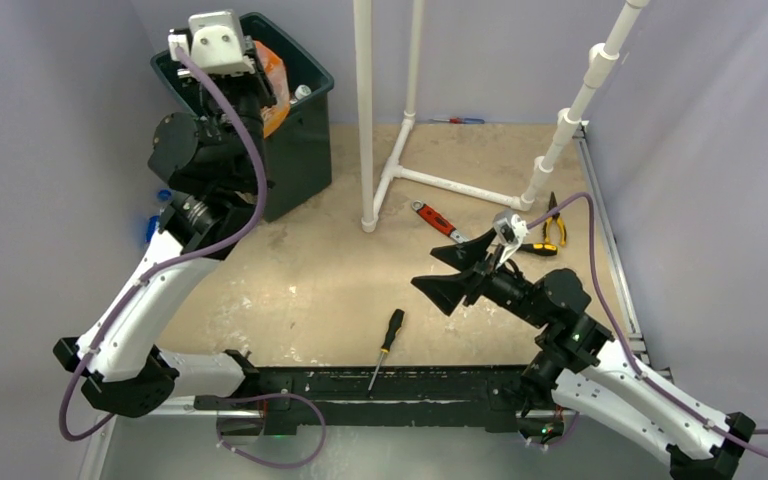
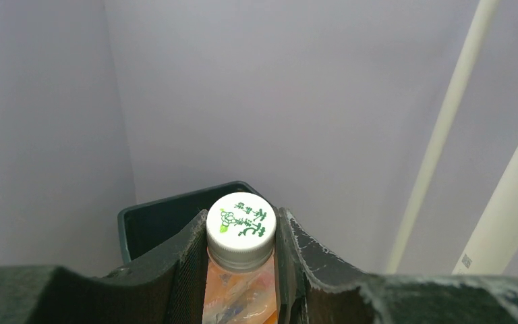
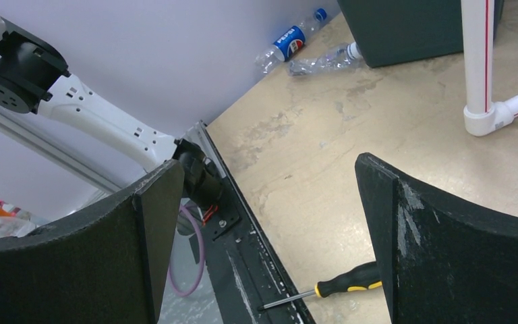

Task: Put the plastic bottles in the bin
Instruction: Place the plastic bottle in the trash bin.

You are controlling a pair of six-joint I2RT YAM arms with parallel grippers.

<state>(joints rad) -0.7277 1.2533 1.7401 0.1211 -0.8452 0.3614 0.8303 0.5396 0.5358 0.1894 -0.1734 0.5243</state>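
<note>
Blue-labelled Pepsi plastic bottle (image 3: pixel 290 46) and a clear crushed plastic bottle (image 3: pixel 324 59) lay on the tan table top (image 1: pixel 310 280) just left of the large dark green-black square plastic bin (image 1: pixel 300 150), seemingly waiting their turn. Over the bin's open mouth hung the left gripper (image 2: pixel 241 233), its jaws clamped on the neck of an orange-labelled clear plastic bottle with a white cap (image 2: pixel 240 223). The hold just under the cap probably kept the crumpled body from slipping. The position above the rim suggested that release was the step in hand. How deep the bottle reached into the bin could not be told.

Right of the bin stood a white plastic pipe frame (image 1: pixel 365 110), then a red wrench (image 1: pixel 438 220) and a black-and-yellow-handled screwdriver (image 1: pixel 388 345), none of them meant for the bin. Further right of the bin, the right gripper (image 3: pixel 266 165) hovered well above the table with its jaws wide apart and nothing between them, likely ready for another bottle. Yellow-handled pliers (image 1: pixel 552 232) lay furthest right of the bin.
</note>
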